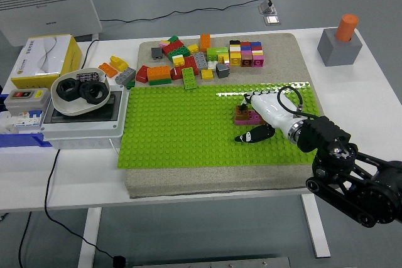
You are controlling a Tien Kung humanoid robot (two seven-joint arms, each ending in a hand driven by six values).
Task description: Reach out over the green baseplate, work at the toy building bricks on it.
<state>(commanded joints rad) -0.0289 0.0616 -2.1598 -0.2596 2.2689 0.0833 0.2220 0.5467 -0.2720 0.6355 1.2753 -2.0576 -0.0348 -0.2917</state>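
Far left of the table (207,189): a yellow box (45,61), a grey switch box (25,101), and a white bowl (80,92) holding black rings, set on a white case. The green baseplate (182,133) lay on a beige mat (286,51) at table centre. Loose toy bricks (201,58) were scattered along the mat's far edge, beyond the plate. A small brown-and-pink brick stack (245,113) stood on the plate's right half. The right hand (269,112) reached in from the lower right, resting against the stack; its fingers (253,135) were extended and relaxed, a black fingertip on the stack's brown brick, the thumb apart in front of the stack, gripping nothing. A grey block with an orange cylinder (340,41) sat far right.
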